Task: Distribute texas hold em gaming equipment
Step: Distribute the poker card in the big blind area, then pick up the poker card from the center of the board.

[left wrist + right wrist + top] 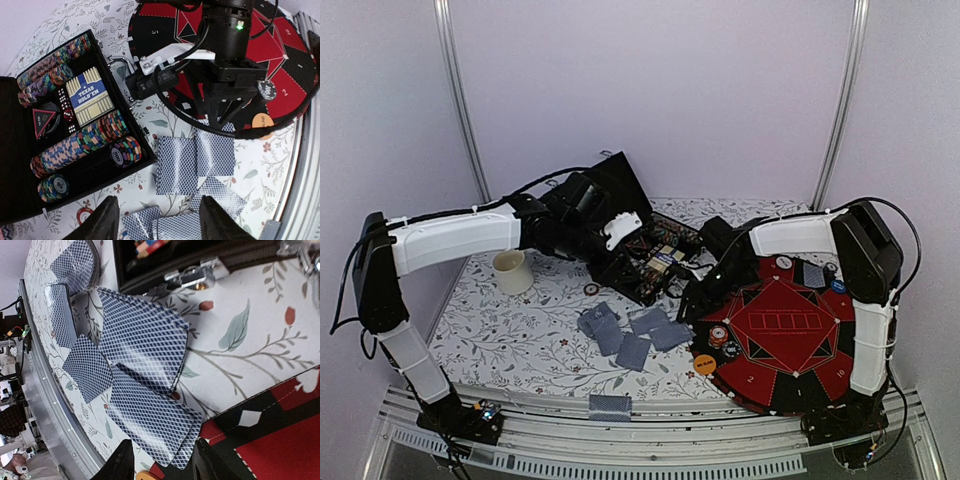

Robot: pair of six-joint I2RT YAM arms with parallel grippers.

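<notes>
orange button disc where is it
In the top external view the orange button disc lies on the near-left edge of the round poker mat, right of the scattered cards and beside a small chip stack.

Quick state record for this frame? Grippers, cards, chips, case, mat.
left gripper: open, empty, over the tablecloth between case and cards
right gripper: open, empty, above the cards by the mat edge
cards: face down, loose overlapping cluster on the tablecloth
rail card: face down, on the front rail
case: open
chips: mostly in rows inside the case
mat: orange button disc at its near-left edge
cup: upright, left of the case
</notes>
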